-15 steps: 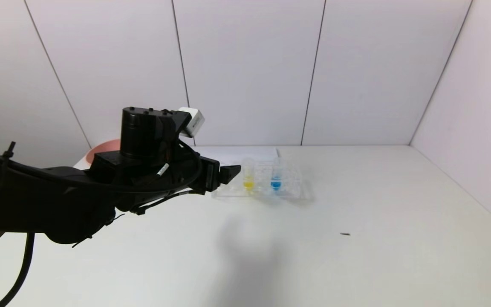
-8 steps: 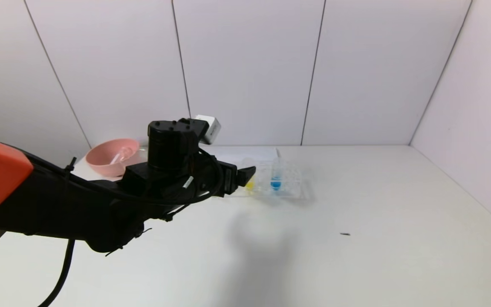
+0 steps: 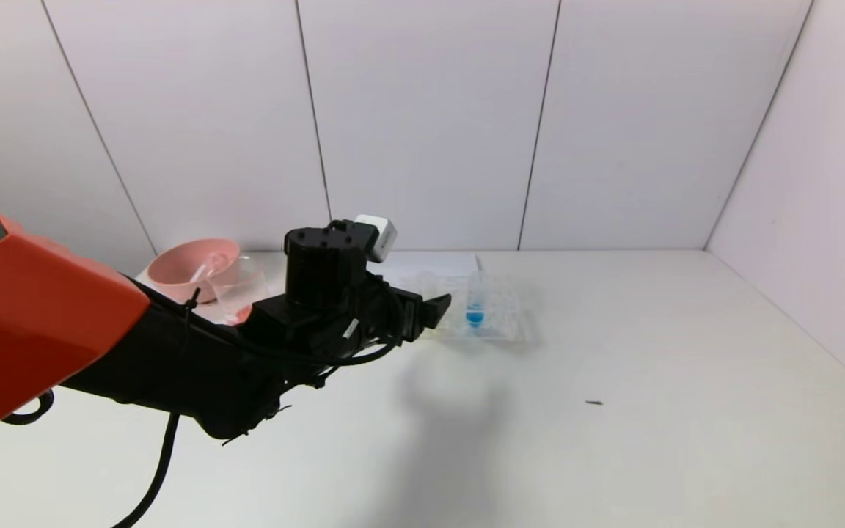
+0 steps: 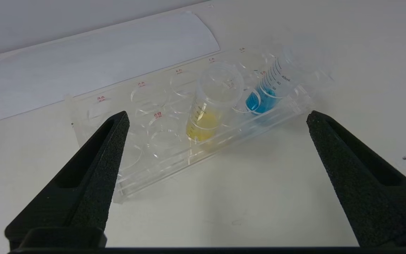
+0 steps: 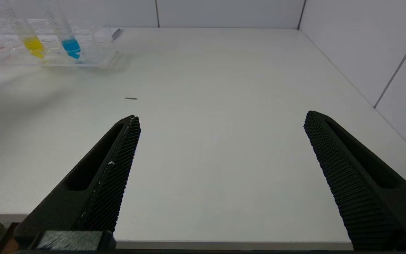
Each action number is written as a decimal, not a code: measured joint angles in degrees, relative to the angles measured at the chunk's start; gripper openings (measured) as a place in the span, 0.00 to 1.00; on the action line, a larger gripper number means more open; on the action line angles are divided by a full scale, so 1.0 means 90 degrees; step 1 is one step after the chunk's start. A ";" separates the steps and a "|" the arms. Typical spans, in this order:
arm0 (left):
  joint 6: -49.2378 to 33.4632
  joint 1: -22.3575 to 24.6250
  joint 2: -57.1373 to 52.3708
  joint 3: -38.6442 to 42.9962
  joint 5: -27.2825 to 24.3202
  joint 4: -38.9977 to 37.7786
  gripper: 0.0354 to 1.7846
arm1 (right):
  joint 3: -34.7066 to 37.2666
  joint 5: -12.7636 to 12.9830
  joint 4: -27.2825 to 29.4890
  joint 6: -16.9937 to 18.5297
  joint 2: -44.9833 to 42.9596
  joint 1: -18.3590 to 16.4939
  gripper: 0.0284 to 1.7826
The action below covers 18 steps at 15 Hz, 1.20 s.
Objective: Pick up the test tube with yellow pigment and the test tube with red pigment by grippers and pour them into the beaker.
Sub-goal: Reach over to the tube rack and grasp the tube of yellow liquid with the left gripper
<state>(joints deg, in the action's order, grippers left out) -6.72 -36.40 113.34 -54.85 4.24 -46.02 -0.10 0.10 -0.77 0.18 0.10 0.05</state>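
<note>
Fingers of the left gripper (image 4: pixel 217 120) are spread wide and hold nothing, and the test tube with yellow pigment (image 4: pixel 206 106) stands upright in the clear rack (image 4: pixel 146 165) just ahead of the gap between them. Beyond it, farther from the fingertips, stands a tube of blue liquid (image 4: pixel 266 95). A second ago the left arm sat higher and nearer the robot, its tips short of the rack; it has since swung forward, uncovering the pink bowl (image 3: pixel 191 268) and the beaker (image 3: pixel 239 297) behind the fingers. That suggests the approach for the yellow tube is nearly done, with no grasp made yet. No red tube shows in the rack. The right gripper (image 5: pixel 220 120) hangs over bare bench (image 5: pixel 206 88), fingers also spread, well away from the rack.
</note>
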 joint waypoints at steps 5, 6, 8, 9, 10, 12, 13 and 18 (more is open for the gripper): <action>0.0008 0.0030 0.0367 -0.0215 0.0022 -0.0093 0.99 | 0.0000 0.0000 0.0000 0.0000 0.0000 0.0003 0.95; 0.0009 0.0045 0.0447 -0.0298 0.0070 -0.0096 0.99 | 0.0000 0.0000 0.0003 0.0000 0.0000 0.0005 0.95; 0.0009 0.0049 0.0604 -0.0454 0.0144 -0.0096 0.99 | 0.0000 0.0000 0.0003 0.0000 0.0000 0.0003 0.95; 0.0012 0.0049 0.0687 -0.0509 0.0156 -0.0099 0.99 | 0.0000 0.0000 0.0003 0.0000 0.0000 0.0003 0.95; 0.0015 0.0049 0.0753 -0.0555 0.0161 -0.0129 0.99 | 0.0000 0.0000 0.0000 -0.0003 0.0000 0.0000 0.95; 0.0030 0.0051 0.0859 -0.0634 0.0158 -0.0175 0.99 | 0.0000 0.0000 0.0003 -0.0003 0.0000 0.0000 0.95; 0.0030 0.0051 0.0903 -0.0675 0.0158 -0.0176 0.99 | 0.0000 0.0000 0.0003 0.0000 0.0000 0.0000 0.95; 0.0054 0.0098 0.1161 -0.0925 0.0163 -0.0295 0.99 | 0.0000 0.0000 0.0003 -0.0003 0.0000 0.0000 0.95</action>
<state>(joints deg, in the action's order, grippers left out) -6.23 -35.52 123.78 -63.17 5.71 -48.68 -0.10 0.10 -0.74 0.16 0.10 0.05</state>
